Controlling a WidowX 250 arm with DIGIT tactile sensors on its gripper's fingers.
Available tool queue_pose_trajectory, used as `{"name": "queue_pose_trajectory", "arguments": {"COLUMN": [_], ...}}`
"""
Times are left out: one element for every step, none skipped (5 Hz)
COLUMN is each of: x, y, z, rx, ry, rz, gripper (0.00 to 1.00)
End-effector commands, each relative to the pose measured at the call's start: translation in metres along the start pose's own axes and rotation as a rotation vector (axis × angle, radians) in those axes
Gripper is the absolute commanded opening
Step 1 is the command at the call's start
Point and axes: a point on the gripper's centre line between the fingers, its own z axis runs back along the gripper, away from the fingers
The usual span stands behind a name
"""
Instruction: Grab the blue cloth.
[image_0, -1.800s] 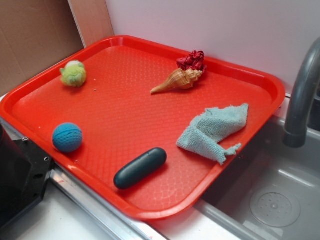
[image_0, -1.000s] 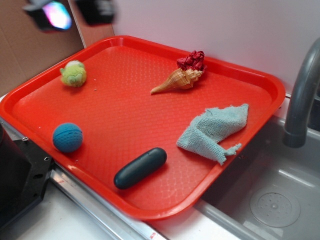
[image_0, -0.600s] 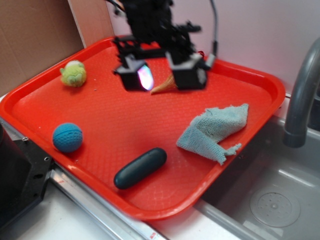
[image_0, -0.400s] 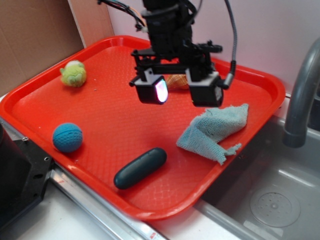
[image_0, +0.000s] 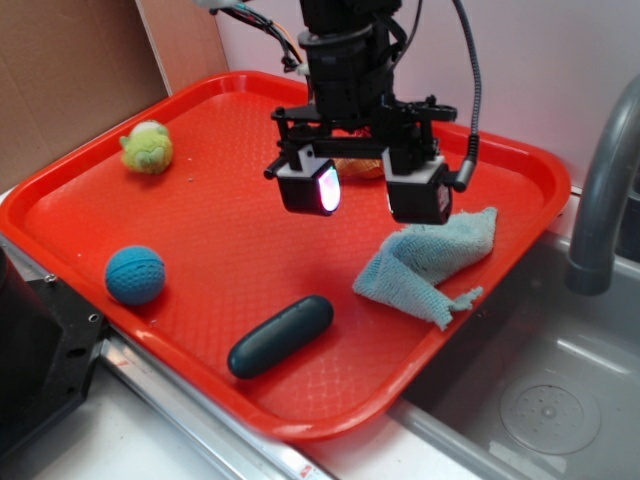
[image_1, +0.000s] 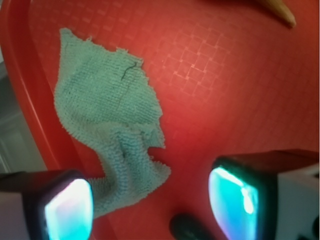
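A pale wall stands behind one red tray (image_0: 120, 215), which sits beside a grey sink (image_0: 545, 395) with a grey tap (image_0: 605, 190) curving over it. A sheet of brown cardboard (image_0: 70, 70) leans at the far left. On the tray I count six loose things, one of each: a blue cloth (image_0: 425, 262), a blue ball (image_0: 134, 275), a dark oblong capsule (image_0: 280, 335), a small yellow-green fuzzy toy (image_0: 148, 147), a shell (image_0: 352, 167) mostly hidden behind the arm, and something red behind that, too covered to make out.

The cloth lies crumpled near the tray's right edge, one frayed corner resting up on the rim by the sink. From the wrist view it spreads along the tray's wall (image_1: 20, 90).

The one gripper (image_0: 365, 190) hangs above the tray with its two fingers spread wide, nothing between them. The right-hand finger (image_0: 418, 190) sits just over the cloth's upper left part; the other hovers over bare tray.
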Motion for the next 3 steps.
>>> {"name": "queue_pose_trajectory", "arguments": {"x": [0.004, 0.006, 0.015], "y": [-0.011, -0.02, -0.025], "z": [-0.009, -0.03, -0.044], "rx": [-0.042, -0.073, -0.058], "ry": [-0.082, -0.099, -0.069], "rz": [-0.045, -0.087, -0.106], "gripper": [1.0, 1.0, 1.0]}}
